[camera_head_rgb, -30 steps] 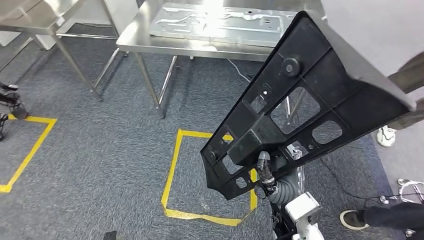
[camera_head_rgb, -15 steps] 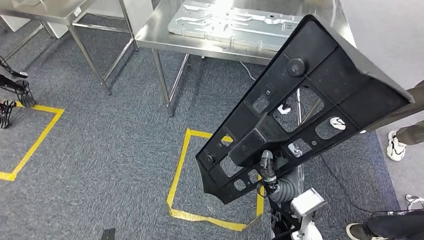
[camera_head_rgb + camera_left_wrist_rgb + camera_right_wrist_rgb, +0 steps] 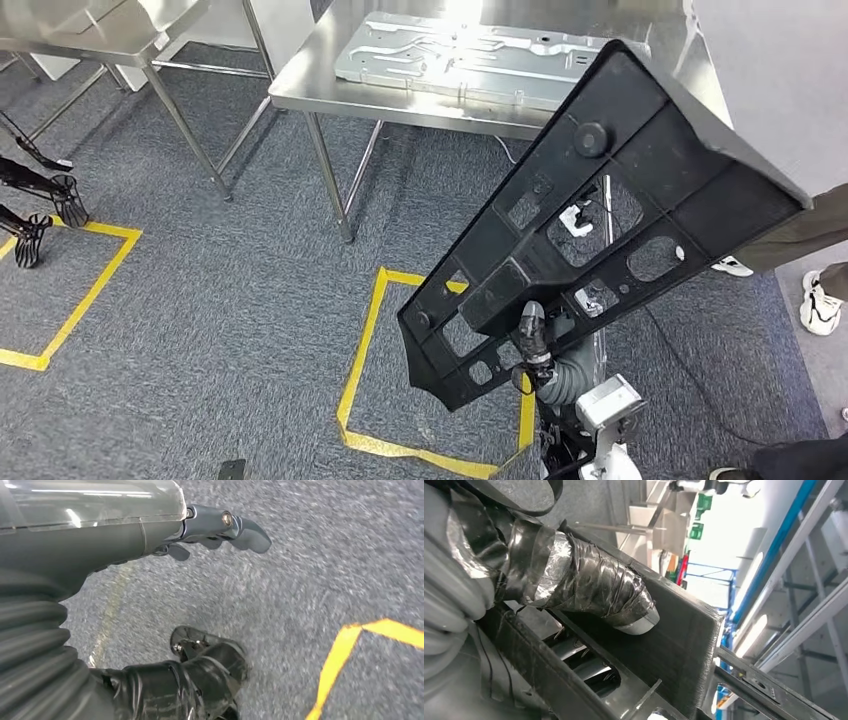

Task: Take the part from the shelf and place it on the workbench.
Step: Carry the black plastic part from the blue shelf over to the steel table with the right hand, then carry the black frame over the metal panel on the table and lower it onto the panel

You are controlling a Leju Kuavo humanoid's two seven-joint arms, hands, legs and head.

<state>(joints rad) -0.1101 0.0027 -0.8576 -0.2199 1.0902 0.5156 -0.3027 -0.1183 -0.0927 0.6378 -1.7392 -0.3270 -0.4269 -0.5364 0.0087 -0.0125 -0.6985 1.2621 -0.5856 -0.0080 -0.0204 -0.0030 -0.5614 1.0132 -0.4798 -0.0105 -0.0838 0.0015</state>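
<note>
Currently held: black plastic panel [image 3: 590, 210], tilted aloft in right hand [image 3: 533, 340], fingers wrapped on its lower rib. Left hand [image 3: 220, 530] hangs empty, fingers apart. Risk: long overhang levering loose, or clipping steel workbench [image 3: 330, 85] edge.

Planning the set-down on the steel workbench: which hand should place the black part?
Right. The right hand already grips the black part, with the workbench ahead; the left hand hangs over the floor.
</note>
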